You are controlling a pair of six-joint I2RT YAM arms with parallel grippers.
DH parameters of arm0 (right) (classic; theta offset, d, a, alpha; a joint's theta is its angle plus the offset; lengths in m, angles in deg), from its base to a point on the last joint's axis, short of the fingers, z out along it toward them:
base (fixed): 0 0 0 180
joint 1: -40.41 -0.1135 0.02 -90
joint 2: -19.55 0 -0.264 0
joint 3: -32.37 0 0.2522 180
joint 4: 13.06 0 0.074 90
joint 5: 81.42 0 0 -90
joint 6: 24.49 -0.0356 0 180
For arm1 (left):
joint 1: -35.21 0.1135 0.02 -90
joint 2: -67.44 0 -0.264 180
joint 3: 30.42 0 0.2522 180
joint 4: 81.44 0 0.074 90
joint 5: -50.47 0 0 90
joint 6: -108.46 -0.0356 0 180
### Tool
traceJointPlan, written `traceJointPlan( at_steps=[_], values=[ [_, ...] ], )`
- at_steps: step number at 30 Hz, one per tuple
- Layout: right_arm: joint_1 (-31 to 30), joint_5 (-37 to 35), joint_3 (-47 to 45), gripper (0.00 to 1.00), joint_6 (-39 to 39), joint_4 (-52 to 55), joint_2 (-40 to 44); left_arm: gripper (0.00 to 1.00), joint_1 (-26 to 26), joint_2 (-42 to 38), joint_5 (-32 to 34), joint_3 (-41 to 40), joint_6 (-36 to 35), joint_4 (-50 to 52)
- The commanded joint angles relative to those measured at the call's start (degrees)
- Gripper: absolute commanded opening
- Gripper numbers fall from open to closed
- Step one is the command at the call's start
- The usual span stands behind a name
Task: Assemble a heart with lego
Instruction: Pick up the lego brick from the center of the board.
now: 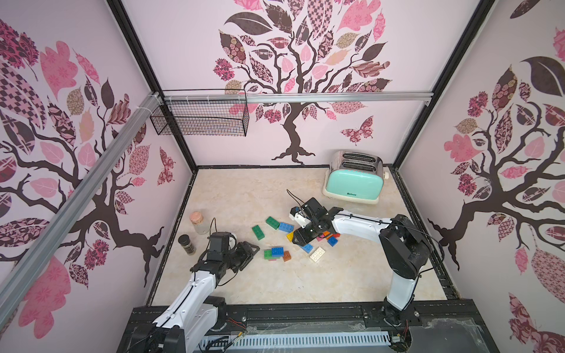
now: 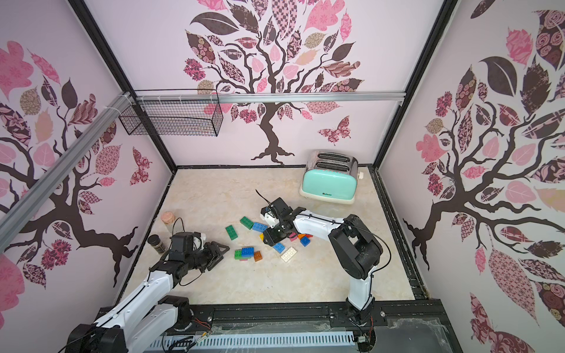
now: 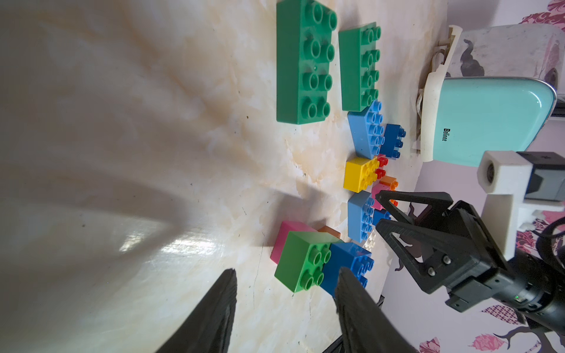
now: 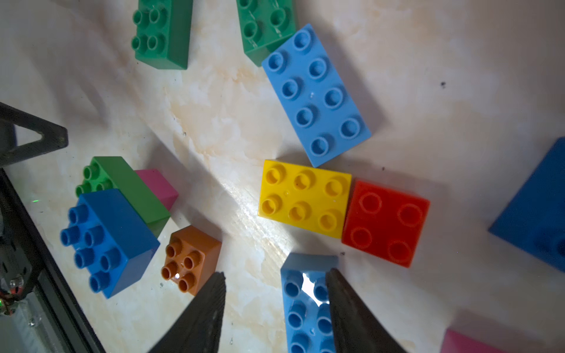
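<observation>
Several lego bricks lie loose mid-table: two green oblongs (image 1: 258, 231), a light blue oblong (image 4: 316, 94), and a yellow brick (image 4: 304, 198) touching a red one (image 4: 385, 223). A white brick (image 1: 317, 254) lies nearer the front. A small stack of blue on green on pink (image 1: 276, 253) stands beside a brown brick (image 4: 191, 258). My left gripper (image 1: 252, 255) is open and empty, just left of that stack (image 3: 305, 262). My right gripper (image 1: 295, 240) hovers open over the pile. One of its fingers (image 4: 351, 308) overlaps another light blue oblong (image 4: 302, 305) that lies on the table.
A mint toaster (image 1: 354, 180) stands at the back right. A cork-lidded jar (image 1: 198, 221) and a dark spice jar (image 1: 186, 243) sit by the left wall. A wire basket (image 1: 201, 117) hangs on the back wall.
</observation>
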Motion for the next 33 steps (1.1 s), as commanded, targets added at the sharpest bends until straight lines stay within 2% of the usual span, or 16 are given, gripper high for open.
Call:
traceJointPlan(
  at_steps=[1, 9, 13, 23, 26, 30, 33],
  values=[
    [-0.1, 1.2, -0.3, 0.57, -1.3, -1.1, -1.3, 0.55, -0.1, -0.2, 0.7, 0.1, -0.5, 0.1],
    [0.0, -1.4, 2.2, 0.58, 0.7, -1.8, -4.7, 0.55, 0.0, 0.0, 0.8, 0.0, -0.4, 0.1],
    [0.0, -2.9, 4.2, 0.59, 4.1, -2.3, -5.8, 0.55, 0.0, -0.3, 0.9, -0.2, -0.2, 0.3],
    [0.0, -0.5, 11.1, 0.63, 14.5, 0.9, -10.9, 0.55, 0.0, -0.7, 1.7, 0.1, -0.4, 0.9],
    [0.0, 1.0, 14.4, 0.64, 14.1, 4.2, -12.7, 0.55, 0.0, -0.6, 2.0, 0.0, -0.4, 0.8],
    [-0.3, 3.3, 13.8, 0.65, 11.5, 3.0, -12.6, 0.55, 0.1, 0.1, 2.0, 0.0, -0.1, 0.2],
    [-1.4, -1.3, 13.6, 0.65, 10.4, 3.7, -12.3, 0.55, 0.2, 0.4, 2.1, 0.0, -0.3, 0.0]
  ],
)
